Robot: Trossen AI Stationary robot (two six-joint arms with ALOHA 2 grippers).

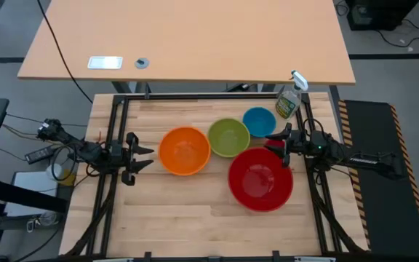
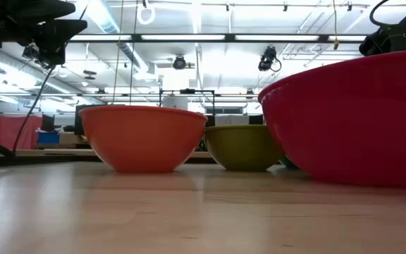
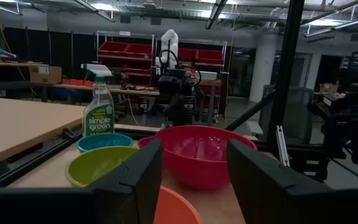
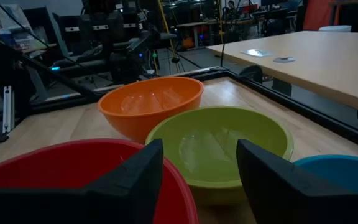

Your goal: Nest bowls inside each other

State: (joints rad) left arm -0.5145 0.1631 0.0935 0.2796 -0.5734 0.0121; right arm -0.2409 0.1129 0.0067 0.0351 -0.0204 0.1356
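Observation:
Five bowls stand upright on their bases on the wooden table. They are the orange bowl (image 1: 184,151), the lime green bowl (image 1: 228,137), the blue bowl, the small red bowl and the large red bowl (image 1: 260,178), each on its own and close to its neighbours. My left gripper (image 1: 145,158) hovers open at the table's left, just left of the orange bowl, pointing level toward the bowls (image 3: 194,180). My right gripper (image 1: 271,140) hovers open at the right, between the blue and red bowls (image 4: 201,180). A bit of pink-red rim (image 1: 273,145) shows under it; it belongs to the small red bowl.
A clear spray bottle (image 1: 288,100) with greenish liquid stands at the far right corner, behind the blue bowl. Black frame rails (image 1: 195,97) run along the table's edges. Bare wood lies along the near side (image 1: 180,218). A tan desk (image 1: 188,36) stands beyond the far edge.

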